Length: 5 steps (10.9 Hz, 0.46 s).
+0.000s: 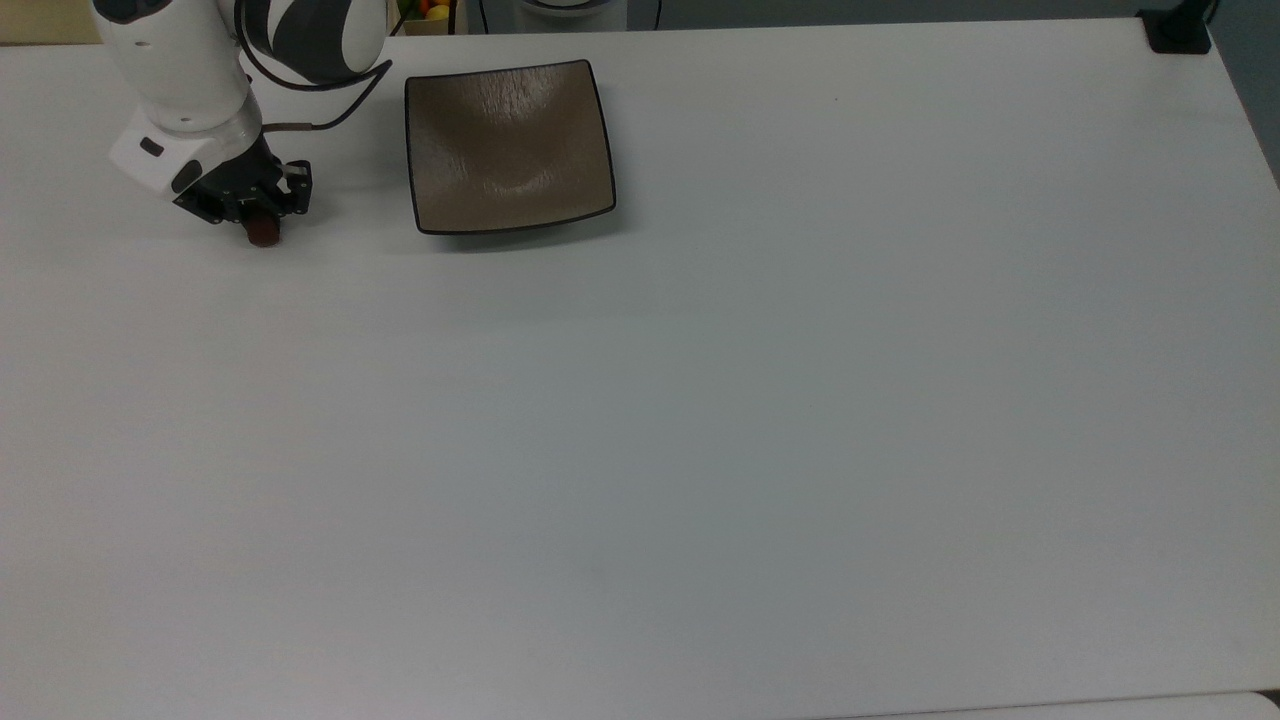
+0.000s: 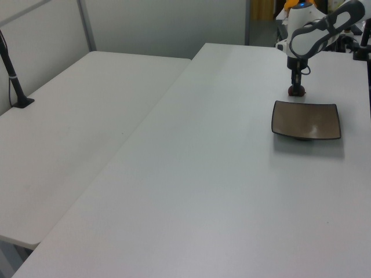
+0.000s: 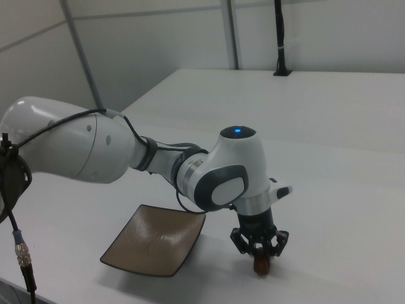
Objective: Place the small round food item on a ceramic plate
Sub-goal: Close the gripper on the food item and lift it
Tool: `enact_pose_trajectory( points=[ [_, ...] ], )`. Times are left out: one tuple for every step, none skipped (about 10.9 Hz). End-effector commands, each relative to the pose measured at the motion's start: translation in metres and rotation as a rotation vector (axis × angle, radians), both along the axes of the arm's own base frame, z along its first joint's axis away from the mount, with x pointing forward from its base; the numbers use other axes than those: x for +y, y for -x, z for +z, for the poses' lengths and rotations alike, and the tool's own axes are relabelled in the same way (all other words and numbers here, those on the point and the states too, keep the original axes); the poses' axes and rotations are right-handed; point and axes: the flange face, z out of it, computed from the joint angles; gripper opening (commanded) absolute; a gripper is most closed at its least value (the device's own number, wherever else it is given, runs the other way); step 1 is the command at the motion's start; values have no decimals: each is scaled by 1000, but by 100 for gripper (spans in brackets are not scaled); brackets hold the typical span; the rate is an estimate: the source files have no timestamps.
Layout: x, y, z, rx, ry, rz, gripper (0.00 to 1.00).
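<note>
The small round food item, a dark reddish-brown chunk, rests on the white table near the top view's upper left. My gripper points down over it, shut on the small round food item, whose lower end pokes out below the fingertips. In the right view the food item sits under the gripper, touching or nearly touching the table. The ceramic plate, square and beige-brown with a dark rim, lies empty just to the top view's right of the gripper. In the left view the gripper stands just behind the plate.
The white table stretches wide to the top view's right and bottom. A black post base sits at its far right corner. A second table with a black pole adjoins in the left view. A cable hangs at the right view's left.
</note>
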Motion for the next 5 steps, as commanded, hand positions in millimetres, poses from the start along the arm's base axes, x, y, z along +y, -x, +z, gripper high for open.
enact_pose_trajectory(
  points=[
    [3,10,19,30,-10,-18,15],
    [5,11,33,32,-17,-19,15],
    [9,10,46,47,-26,-15,15],
    [12,10,67,41,-34,-17,15],
    [17,13,88,42,-46,-13,15]
  ],
)
